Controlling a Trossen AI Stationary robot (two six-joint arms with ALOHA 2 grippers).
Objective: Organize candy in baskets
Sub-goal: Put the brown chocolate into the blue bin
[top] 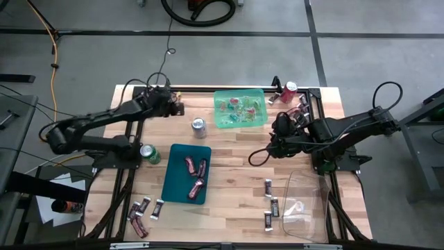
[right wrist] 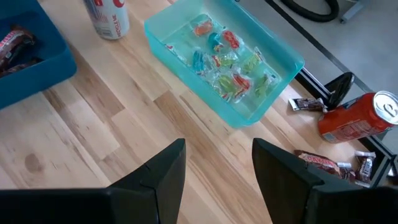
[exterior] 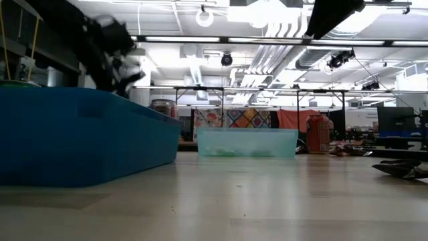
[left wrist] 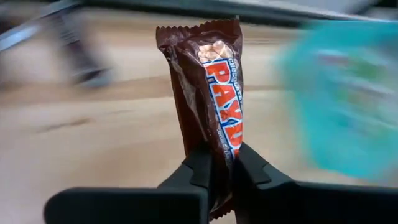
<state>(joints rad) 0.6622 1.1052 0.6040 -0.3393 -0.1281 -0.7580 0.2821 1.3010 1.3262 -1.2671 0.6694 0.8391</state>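
Observation:
My left gripper [top: 172, 105] hangs over the table's far left part and is shut on a brown candy bar [left wrist: 208, 81] with orange lettering. My right gripper [right wrist: 217, 146] is open above bare wood just near of the light green basket [right wrist: 224, 59], which holds small green and red candy. The dark teal basket [top: 186, 173] holds several maroon bars [top: 195, 175]. The clear basket [top: 305, 205] sits at the near right. Loose bars lie at the near left [top: 142, 212], the near middle [top: 270, 205] and the far right [right wrist: 317, 163]. My left gripper pinches the brown bar between its two fingers [left wrist: 199, 171] at one end of the wrapper [left wrist: 221, 152]. The rest of the bar sticks out past the fingertips, lifted clear of the table. Its crimped free end [left wrist: 196, 28] points away from the gripper.
A silver can [top: 199, 126] stands between the green and teal baskets, a green can [top: 150, 154] left of the teal basket, and a red can [right wrist: 357, 118] beside the green basket's right end. Black frame rails run along the table's edges. Bare wood lies at the table's middle.

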